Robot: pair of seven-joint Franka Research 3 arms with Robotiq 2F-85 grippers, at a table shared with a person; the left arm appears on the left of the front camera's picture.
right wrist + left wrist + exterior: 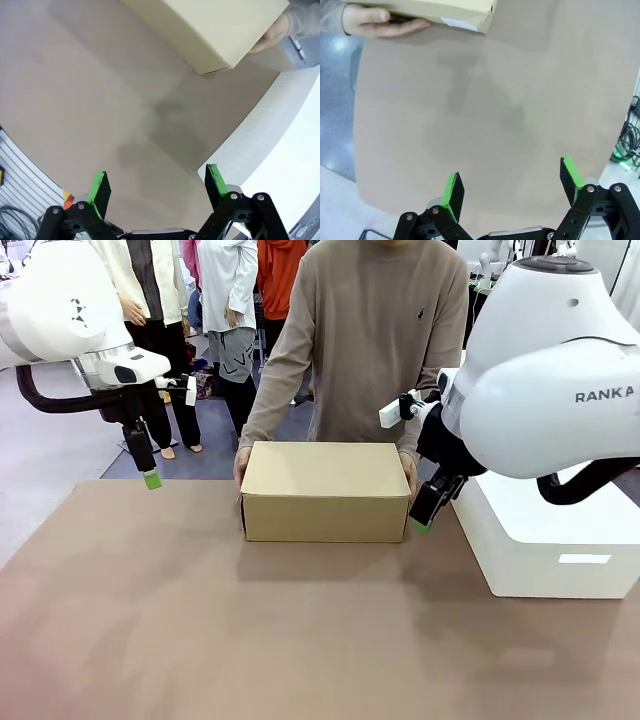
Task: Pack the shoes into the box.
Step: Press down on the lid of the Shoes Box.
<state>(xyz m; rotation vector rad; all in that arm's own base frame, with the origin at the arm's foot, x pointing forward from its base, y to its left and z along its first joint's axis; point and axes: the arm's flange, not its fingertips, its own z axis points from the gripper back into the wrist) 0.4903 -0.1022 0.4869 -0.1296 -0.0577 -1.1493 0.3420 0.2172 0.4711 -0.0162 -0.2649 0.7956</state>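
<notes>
Front view: closed box (322, 490) on the table (200, 630), a person's hands (241, 468) at both ends; my grippers flank it. Left wrist view: my left gripper (512, 192) spread wide, empty. Right wrist view: my right gripper (157, 187) spread wide, empty, box (210, 27) ahead.

The box (324, 492) sits shut on the table (200, 640), far side. A person's hands (241, 468) hold its ends. A bigger block (550, 545) sits right, maybe touching the table.
</notes>
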